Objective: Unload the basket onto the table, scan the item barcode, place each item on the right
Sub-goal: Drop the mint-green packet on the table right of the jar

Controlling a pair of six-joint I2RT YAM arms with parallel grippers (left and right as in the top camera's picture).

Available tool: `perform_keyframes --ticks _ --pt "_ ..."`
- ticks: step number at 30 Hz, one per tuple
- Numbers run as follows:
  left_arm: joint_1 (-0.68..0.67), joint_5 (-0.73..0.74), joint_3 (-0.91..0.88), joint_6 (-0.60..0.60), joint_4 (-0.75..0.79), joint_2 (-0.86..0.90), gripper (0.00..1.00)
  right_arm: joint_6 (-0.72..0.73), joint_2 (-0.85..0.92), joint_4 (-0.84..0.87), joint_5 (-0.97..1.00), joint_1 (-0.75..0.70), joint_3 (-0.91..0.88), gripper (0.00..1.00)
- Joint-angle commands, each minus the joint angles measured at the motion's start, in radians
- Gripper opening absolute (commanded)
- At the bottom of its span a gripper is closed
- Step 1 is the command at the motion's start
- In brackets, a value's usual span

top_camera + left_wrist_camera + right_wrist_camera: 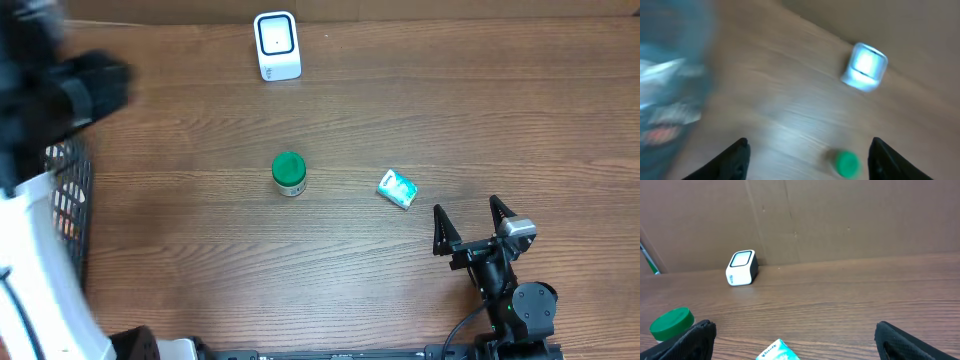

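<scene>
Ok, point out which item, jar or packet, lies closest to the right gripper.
The teal packet, lying flat just beside the open right gripper; the green-lidded jar stands farther off, beyond the packet.

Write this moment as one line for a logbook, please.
left tool: open, empty, blurred, near basket | right tool: open, empty, beside teal packet | green-lidded jar: on table | scanner: far edge
</scene>
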Motion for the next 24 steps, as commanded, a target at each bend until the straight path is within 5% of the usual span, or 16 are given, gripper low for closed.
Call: perform_keyframes --ticks 1,6,11,15,24 --pt "0.215 0.003 0.004 -0.008 -0.035 0.002 0.66 0.003 -0.010 0.005 -0.002 -0.002 -0.010 1.00" --pt "0.455 0.032 -0.051 -0.071 -0.039 0.031 0.72 0.003 -0.010 0.005 -0.002 -0.002 -0.010 1.00" --pt "0.557 0.037 -0.133 -0.076 0.000 0.076 0.75 0.003 -0.010 0.005 -0.002 -0.002 -0.010 1.00" --pt "0.609 0.056 -0.203 -0.092 0.015 0.133 0.91 0.003 -0.010 0.005 -0.002 -0.002 -0.010 1.00" --pt "0.654 0.057 -0.301 0.000 0.057 0.293 0.85 0.003 -0.010 0.005 -0.002 -0.002 -0.010 1.00"
